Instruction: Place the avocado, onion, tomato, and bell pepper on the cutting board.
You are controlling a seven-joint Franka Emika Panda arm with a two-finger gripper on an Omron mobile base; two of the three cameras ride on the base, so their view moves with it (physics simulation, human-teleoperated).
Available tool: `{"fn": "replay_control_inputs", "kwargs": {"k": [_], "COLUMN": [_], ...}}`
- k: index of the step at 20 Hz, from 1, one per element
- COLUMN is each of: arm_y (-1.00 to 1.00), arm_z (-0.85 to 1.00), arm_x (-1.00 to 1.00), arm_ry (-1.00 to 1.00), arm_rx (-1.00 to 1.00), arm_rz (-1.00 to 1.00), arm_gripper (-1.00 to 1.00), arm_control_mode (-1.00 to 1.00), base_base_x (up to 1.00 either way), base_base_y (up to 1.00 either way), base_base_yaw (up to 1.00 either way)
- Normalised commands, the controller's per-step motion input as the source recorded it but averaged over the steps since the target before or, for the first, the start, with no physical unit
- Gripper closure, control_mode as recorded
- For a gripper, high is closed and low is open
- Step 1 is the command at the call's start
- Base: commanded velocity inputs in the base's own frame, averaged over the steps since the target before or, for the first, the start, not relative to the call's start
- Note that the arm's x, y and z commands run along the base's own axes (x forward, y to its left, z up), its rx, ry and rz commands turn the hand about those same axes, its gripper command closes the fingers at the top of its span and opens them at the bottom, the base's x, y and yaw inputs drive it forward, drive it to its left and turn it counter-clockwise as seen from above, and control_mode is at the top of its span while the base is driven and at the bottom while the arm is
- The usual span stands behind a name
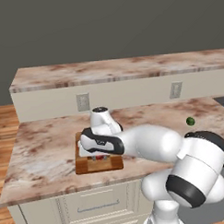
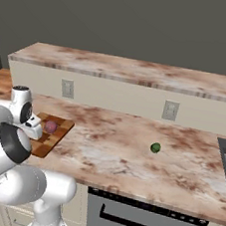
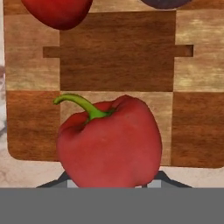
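The bell pepper (image 3: 109, 142) sits between the jaws of the gripper (image 3: 111, 183), its green stem curling up and left; the finger tips peek out just beneath it on either side, and whether they are pressing on it cannot be told. Beyond it lies the cutting board (image 3: 118, 61), a wooden checker of light and dark blocks, with the tomato (image 3: 57, 12) near its far left corner and the purple onion (image 3: 162, 3) at its far edge to the right. In the right base view the onion (image 2: 51, 126) rests on the board (image 2: 57, 133) just beside the hand. In the left base view the arm's wrist and forearm cover most of the board (image 1: 97, 164), so little of its top can be seen. The avocado (image 2: 155, 148) lies alone on the marbled brown countertop (image 2: 120, 151), well apart from the board toward the right. Behind the counter runs a raised ledge with two wall outlets (image 2: 170, 110), and a dark oven front (image 2: 142, 221) sits below.
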Motion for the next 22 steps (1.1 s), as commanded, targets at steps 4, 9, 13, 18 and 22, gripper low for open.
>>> {"fn": "replay_control_inputs", "kwargs": {"k": [4,9,13,18,22], "arm_y": [0.0,0.0,0.0,0.0,0.0], "arm_z": [-0.02,-0.07,-0.16,-0.16,-0.05], "arm_x": [0.0,0.03,0.13,0.18,0.04], "arm_ry": [0.0,0.01,0.05,0.06,0.02], "arm_rx": [0.0,0.0,0.0,0.0,0.0], "arm_rz": [0.0,0.0,0.0,0.0,0.0], "arm_gripper": [1.0,1.0,1.0,1.0,1.0], "arm_control_mode": [-1.0,-1.0,-1.0,-1.0,-1.0], "base_base_x": [0.0,0.0,0.0,0.0,0.0], "base_base_y": [0.0,0.0,0.0,0.0,0.0], "base_base_yaw": [0.0,0.0,0.0,0.0,0.0]}}
